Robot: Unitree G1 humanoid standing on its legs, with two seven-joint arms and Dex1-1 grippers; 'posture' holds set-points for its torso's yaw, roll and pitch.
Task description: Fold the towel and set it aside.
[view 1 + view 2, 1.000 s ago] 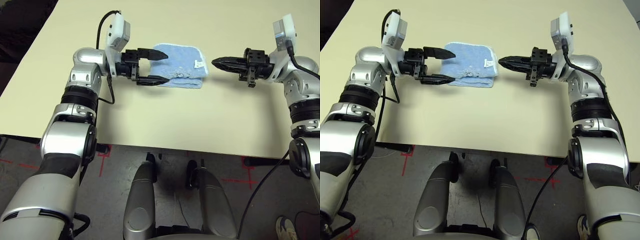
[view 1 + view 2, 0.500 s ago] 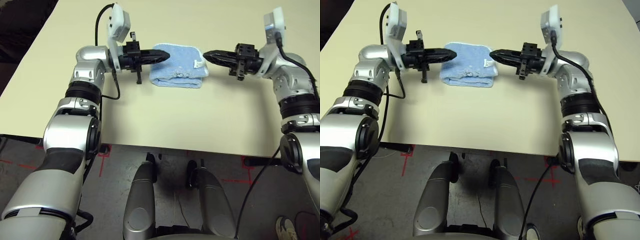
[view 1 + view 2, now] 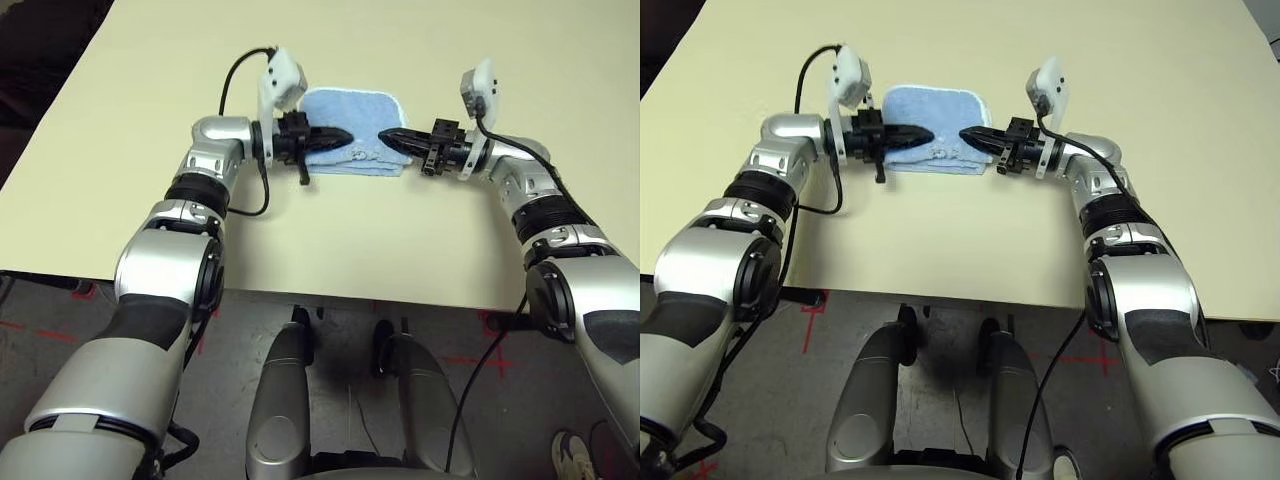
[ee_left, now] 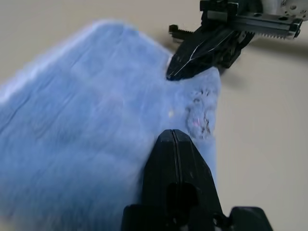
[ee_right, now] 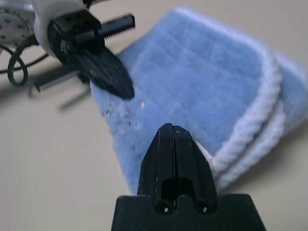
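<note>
The towel point(image 3: 350, 112) lies folded into a small light-blue rectangle on the table, white edging along its right side point(image 5: 260, 91). My left gripper point(image 3: 342, 134) is shut, its tip over the towel's near edge from the left. My right gripper point(image 3: 386, 137) is shut too, its tip over the same edge from the right. The two tips point at each other, a short gap apart. In the left wrist view my left gripper point(image 4: 174, 135) hovers over the towel point(image 4: 82, 125) with nothing between its fingers. In the right wrist view my right gripper point(image 5: 169, 131) does the same.
The cream table point(image 3: 320, 240) stretches wide around the towel, with bare surface on both sides and behind it. Its near edge runs across the picture beneath my arms. A dark floor with red tape marks lies below.
The left gripper has gone from open beside the towel to shut. Both grippers have moved inward from the towel's sides until their tips sit over its near edge.
</note>
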